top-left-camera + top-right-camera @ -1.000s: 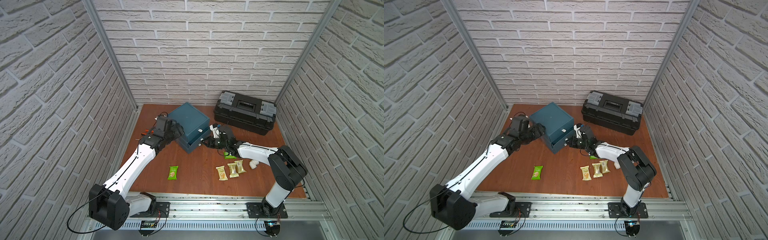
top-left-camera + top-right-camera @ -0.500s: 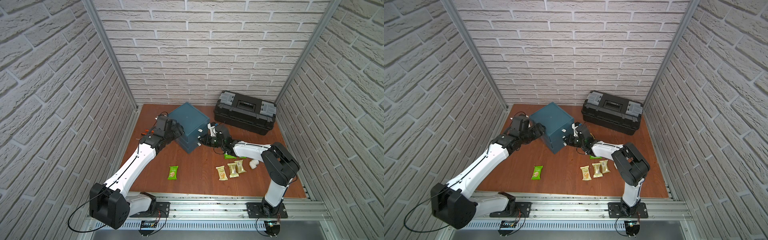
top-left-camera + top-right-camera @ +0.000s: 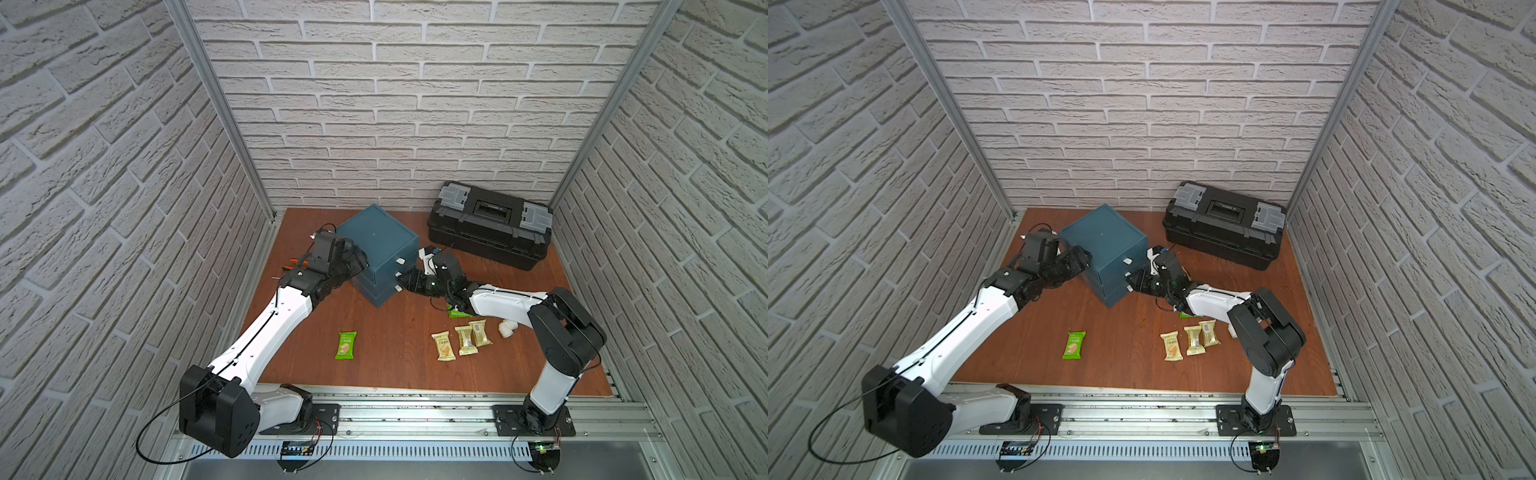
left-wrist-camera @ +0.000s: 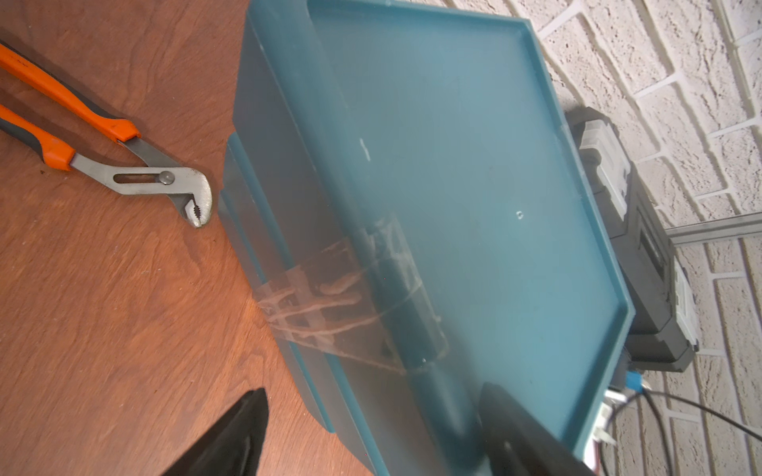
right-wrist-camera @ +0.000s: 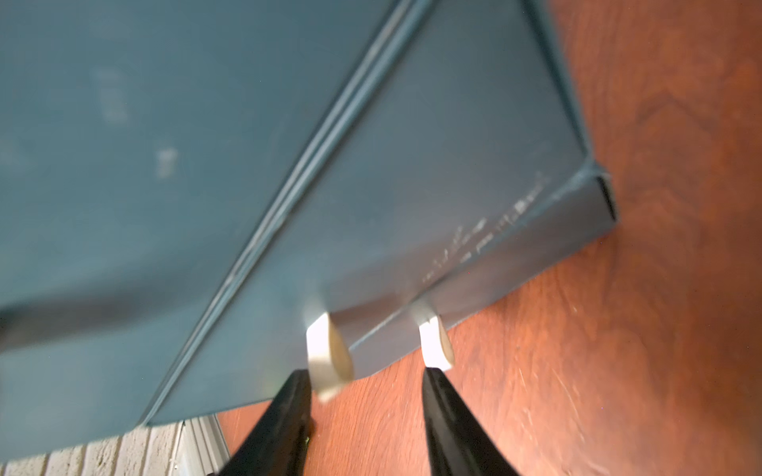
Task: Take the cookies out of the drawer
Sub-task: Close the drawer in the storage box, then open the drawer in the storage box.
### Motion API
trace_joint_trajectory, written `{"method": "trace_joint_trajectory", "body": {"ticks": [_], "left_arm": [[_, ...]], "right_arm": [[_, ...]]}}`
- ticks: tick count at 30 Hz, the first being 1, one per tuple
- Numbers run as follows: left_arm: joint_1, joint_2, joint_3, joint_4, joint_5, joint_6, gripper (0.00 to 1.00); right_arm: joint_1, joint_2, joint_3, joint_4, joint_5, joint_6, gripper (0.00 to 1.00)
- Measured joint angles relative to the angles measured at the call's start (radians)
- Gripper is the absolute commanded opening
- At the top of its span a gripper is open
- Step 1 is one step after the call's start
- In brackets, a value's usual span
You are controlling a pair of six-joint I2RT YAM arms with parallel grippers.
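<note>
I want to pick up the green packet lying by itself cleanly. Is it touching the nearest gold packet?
Apart. Both top views show a wide strip of bare table between the green packet and the nearest gold packet.

Reddish wooden tabletop [image 3: 399,332] bore teal drawer cabinet [image 3: 376,241], black toolbox [image 3: 490,232] by back wall, orange-handled pliers [image 4: 123,165] beside cabinet, green packet [image 3: 346,345], three gold packets [image 3: 461,340], white pipe elbow [image 3: 508,329].
</note>
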Motion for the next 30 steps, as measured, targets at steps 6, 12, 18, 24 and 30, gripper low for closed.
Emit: {"method": "trace_joint_trajectory", "body": {"ticks": [6, 12, 18, 24, 30], "left_arm": [[0.004, 0.013, 0.047, -0.039, 0.012, 0.003, 0.90], [0.005, 0.034, 0.076, -0.045, 0.016, 0.002, 0.92], [0.005, 0.068, 0.076, -0.054, 0.015, -0.011, 0.88], [0.005, 0.072, 0.075, -0.047, 0.016, -0.024, 0.83], [0.005, 0.072, 0.072, -0.037, 0.023, -0.029, 0.79]], "right_arm": [[0.000, -0.084, -0.098, 0.018, 0.021, 0.005, 0.58], [0.003, -0.004, -0.112, 0.063, 0.021, 0.049, 0.58], [0.011, 0.110, -0.053, 0.105, 0.002, 0.087, 0.57], [0.016, 0.180, 0.004, 0.145, -0.017, 0.110, 0.52], [0.016, 0.235, 0.024, 0.187, -0.032, 0.133, 0.38]]}}
